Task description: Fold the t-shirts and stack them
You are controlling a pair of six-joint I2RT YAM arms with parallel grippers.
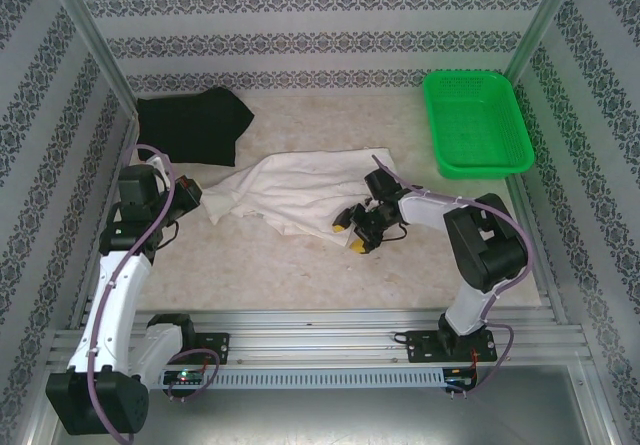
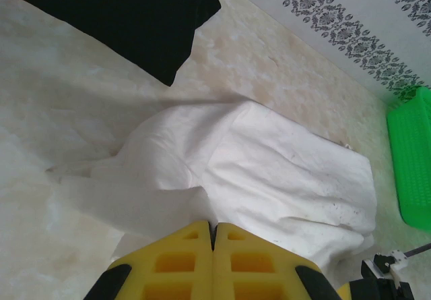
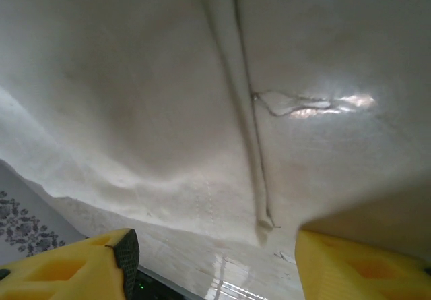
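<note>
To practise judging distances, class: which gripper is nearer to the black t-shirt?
Left. The left gripper sits just on the near side of the black t-shirt, at the cream t-shirt's left end. The right gripper is farther off to the right, at that shirt's near edge.

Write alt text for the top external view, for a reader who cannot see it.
A crumpled cream t-shirt lies centre frame, the left pincer at its left end and the open right pincer at its near edge. A black t-shirt lies at the far left, and a green basket at the far right.
</note>
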